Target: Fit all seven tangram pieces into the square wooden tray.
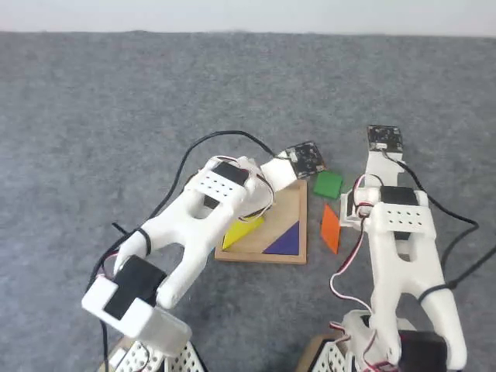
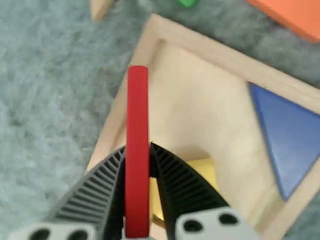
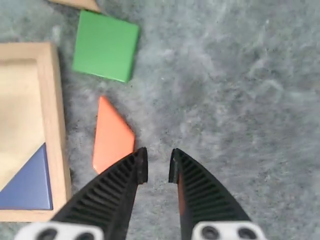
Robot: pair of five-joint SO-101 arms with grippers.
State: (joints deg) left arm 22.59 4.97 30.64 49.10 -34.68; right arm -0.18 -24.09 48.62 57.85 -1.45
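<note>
My left gripper is shut on a red piece, held on edge over the side rim of the square wooden tray. In the tray lie a yellow piece and a blue triangle. An orange parallelogram and a green square lie on the carpet just outside the tray. My right gripper hangs open by a narrow gap above the carpet, next to the orange piece's near end, holding nothing.
A light wooden-coloured piece lies beyond the green square, near the tray's far corner. Grey carpet spreads all around the tray. The left arm's body covers the tray's far-left part in the high view.
</note>
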